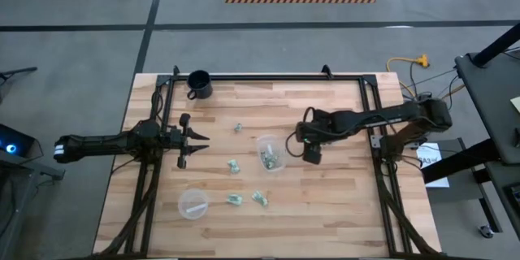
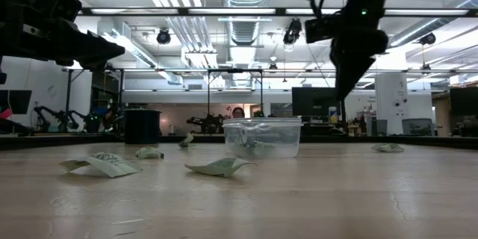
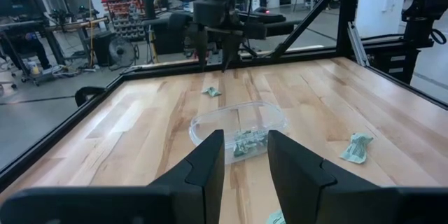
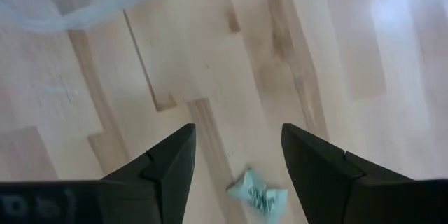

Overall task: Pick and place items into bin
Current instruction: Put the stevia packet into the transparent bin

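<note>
The clear cup (image 1: pixel 269 153) stands mid-table with several pale-green wrapped pieces (image 3: pixel 246 140) inside. More pieces lie loose on the wood around it (image 1: pixel 239 127) (image 1: pixel 233 165) (image 1: pixel 235 199) (image 1: pixel 260 198). My right gripper (image 1: pixel 291 140) hangs open just right of the cup, fingers pointing down, above the table (image 2: pixel 347 82). In the right wrist view one piece (image 4: pixel 257 196) lies on the wood below the gap between its fingers, untouched. My left gripper (image 1: pixel 203 142) waits open left of the cup, raised and pointing at it (image 3: pixel 245 157).
A black mug (image 1: pixel 199 84) stands near the far-left corner. A flat clear dish with a white strip (image 1: pixel 192 204) sits toward the near-left. A black frame (image 1: pixel 268 76) runs along the table's far and side edges. Another piece (image 2: pixel 388 148) lies right of the cup.
</note>
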`<state>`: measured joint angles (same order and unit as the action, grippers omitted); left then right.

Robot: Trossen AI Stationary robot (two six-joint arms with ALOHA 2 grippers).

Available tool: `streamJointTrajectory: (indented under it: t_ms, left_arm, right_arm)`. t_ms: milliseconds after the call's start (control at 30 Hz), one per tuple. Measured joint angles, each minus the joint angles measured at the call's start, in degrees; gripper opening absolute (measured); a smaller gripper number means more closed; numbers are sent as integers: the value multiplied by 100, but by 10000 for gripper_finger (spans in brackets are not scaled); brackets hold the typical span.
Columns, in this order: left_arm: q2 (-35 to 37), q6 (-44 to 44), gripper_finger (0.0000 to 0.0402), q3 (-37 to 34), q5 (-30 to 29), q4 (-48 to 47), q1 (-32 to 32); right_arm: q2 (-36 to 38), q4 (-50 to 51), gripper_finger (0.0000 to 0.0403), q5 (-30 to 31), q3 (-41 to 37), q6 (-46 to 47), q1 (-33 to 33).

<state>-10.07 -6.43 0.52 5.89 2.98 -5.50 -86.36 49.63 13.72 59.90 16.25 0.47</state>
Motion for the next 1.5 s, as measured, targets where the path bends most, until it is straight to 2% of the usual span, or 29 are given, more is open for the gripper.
streamJointTrajectory:
  t_ms: [133,300,400,567,733,867,1200,1367,1500]
  left_arm:
    - [0,0,94,0,0,-1,0]
    - [-2,2,94,1,0,-4,0]
    - [2,2,94,2,-1,-2,0]
    - [-2,0,94,0,0,-5,0]
    - [4,0,94,1,0,3,0]
    - [-1,0,94,0,0,-4,0]
    - [-2,0,94,1,0,-2,1]
    - [2,0,94,0,0,-2,0]
    - [-2,0,94,0,0,-2,0]
  right_arm:
    - [526,189,203,-4,-258,316,-2]
    - [1137,293,203,-5,-355,1436,-128]
    - [1372,307,203,-9,-331,1772,-192]
    - [1446,484,203,-74,-162,2283,-258]
    - [1237,1355,203,-455,102,2710,-369]
    - [1058,1965,203,-479,244,2760,-428]
    - [789,1830,203,-689,99,2437,-481]
    - [759,1271,203,-704,-251,2231,-697]
    - [773,696,203,-1092,-778,2053,-970]
